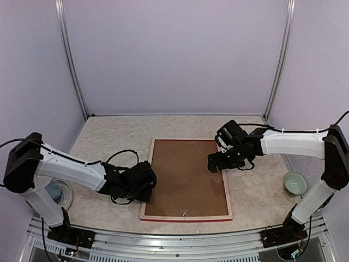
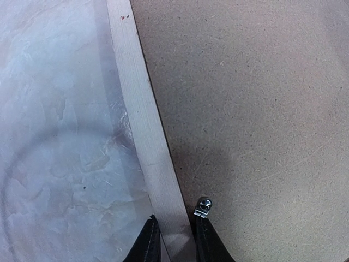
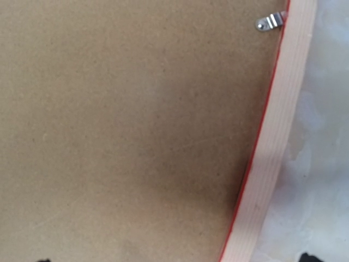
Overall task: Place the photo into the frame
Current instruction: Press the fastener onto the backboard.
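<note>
From above, the frame [image 1: 185, 218] lies flat in the middle of the table [image 1: 109, 136], back side up. A brown board [image 1: 185, 177] fills it. The left arm bends at its elbow far out on the left. Its white forearm reaches right and down to the frame's left bar, near the close corner. The left gripper [image 1: 146, 192] sits right at that bar. The right arm bends high on the right. Its forearm reaches left to the frame's right bar, in the far half. The right gripper [image 1: 214, 165] hangs over that bar. A green bowl [image 1: 294, 183] sits by the right arm.

In the left wrist view, the left gripper [image 2: 174, 243] points down at the pale bar of the frame [image 2: 144, 120]. Its black fingers [image 2: 204, 243] sit tight on each side of the bar and pinch it. A small metal clip [image 2: 203, 206] is just beside the inner finger, on the board [image 2: 251, 120].

In the right wrist view, the right gripper [image 3: 175, 258] looks straight down. Only the tips of its fingers [image 3: 308, 256] show at the bottom, spread wide. One tip is over the board [image 3: 125, 125] and one is over the table [image 3: 322, 136]. The frame's bar [image 3: 278, 136] runs between them. Another clip [image 3: 271, 21] sits at the top, by the bar.
</note>
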Controlling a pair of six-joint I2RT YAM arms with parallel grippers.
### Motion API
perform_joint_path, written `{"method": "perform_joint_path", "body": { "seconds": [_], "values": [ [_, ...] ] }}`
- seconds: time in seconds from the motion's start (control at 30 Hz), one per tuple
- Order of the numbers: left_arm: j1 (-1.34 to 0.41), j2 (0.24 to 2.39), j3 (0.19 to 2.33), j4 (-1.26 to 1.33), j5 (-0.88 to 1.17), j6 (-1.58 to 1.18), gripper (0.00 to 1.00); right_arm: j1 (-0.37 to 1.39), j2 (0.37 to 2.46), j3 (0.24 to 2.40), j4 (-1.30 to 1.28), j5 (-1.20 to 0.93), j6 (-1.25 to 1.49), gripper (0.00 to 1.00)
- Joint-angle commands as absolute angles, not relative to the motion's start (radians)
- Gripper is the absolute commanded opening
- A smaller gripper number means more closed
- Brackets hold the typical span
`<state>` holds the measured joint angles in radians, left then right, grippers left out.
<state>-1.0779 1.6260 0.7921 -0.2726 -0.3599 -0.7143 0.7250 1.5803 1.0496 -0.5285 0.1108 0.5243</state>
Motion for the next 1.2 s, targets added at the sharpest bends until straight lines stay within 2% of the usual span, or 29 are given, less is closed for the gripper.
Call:
{"method": "perform_joint_path", "body": {
  "seconds": [0.0, 0.23, 0.57, 1.17],
  "values": [
    [-1.078, 1.658, 0.775, -0.321, -0.352, -0.698, 0.16, 0.738, 1.586, 1.063, -0.528, 0.114, 0.525, 0.99],
    [-1.078, 1.656, 0.781, -0.32, -0.356, -0.706, 0.17, 0.736, 1.587, 1.061, -0.528, 0.114, 0.525, 0.99],
    [-1.077, 1.538, 0.775, -0.309, -0.396, -0.726, 0.43, 0.737, 1.594, 1.062, -0.522, 0.109, 0.523, 0.99],
    [-1.073, 1.651, 0.772, -0.261, -0.369, -0.709, 0.42, 0.736, 1.583, 1.07, -0.538, 0.111, 0.526, 0.99]
  ]
}}
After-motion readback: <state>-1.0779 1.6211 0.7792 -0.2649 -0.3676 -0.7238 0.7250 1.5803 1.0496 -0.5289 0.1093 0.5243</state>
